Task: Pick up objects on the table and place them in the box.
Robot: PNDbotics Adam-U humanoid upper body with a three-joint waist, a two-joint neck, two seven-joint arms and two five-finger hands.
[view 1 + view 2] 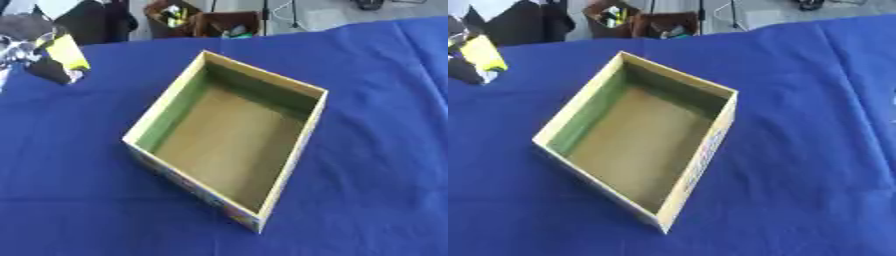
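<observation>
An open cardboard box [308, 131] with a brown floor and greenish inner walls sits askew in the middle of the blue tablecloth; nothing lies inside it. At the far left my left hand [48, 69], black and silver, is raised over the cloth with its fingers round a yellow object [68, 51]. That hand and object are blurred and stand well to the left of the box's far corner. Only a sliver of my right hand shows, at the right edge of the right eye view.
The blue cloth [376, 100] covers the whole table around the box. Beyond the far edge stand two brown bins [201, 20] holding small items, and a dark shape [92, 20] stands at the back left.
</observation>
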